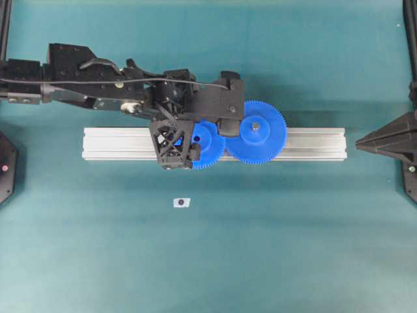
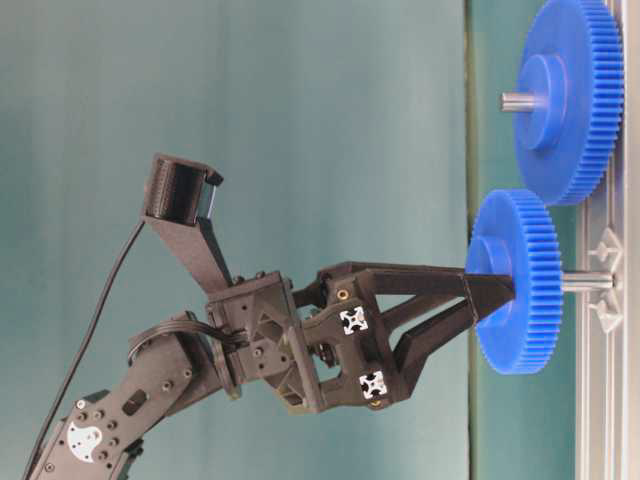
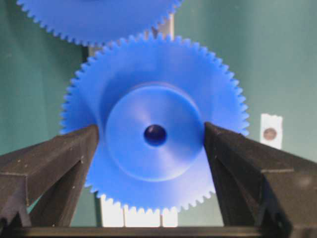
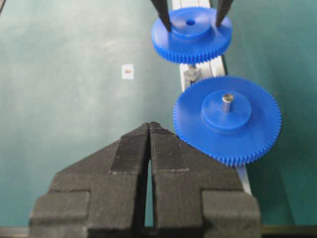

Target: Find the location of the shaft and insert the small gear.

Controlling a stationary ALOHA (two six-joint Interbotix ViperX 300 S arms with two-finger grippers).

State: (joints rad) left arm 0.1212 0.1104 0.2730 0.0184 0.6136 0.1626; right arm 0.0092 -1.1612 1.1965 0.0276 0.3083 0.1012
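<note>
The small gear [image 3: 155, 173] is a blue toothed disc with a raised hub and a dark centre hole. My left gripper [image 3: 151, 133] is shut on that hub, one black finger [image 3: 74, 148] on each side. In the table-level view the small gear [image 2: 515, 280] sits on the silvery shaft [image 2: 588, 282], with a stretch of bare shaft showing between it and the rail. From the right wrist view the shaft's shiny base [image 4: 192, 73] shows under the gear. My right gripper [image 4: 149, 125] is shut on nothing, well off to the right [image 1: 359, 140].
A larger blue gear [image 1: 255, 132] with a grey pin stands on the long aluminium rail [image 1: 313, 143], its teeth close beside the small gear. A small white tag with a dark dot [image 1: 181, 203] lies on the teal mat in front of the rail.
</note>
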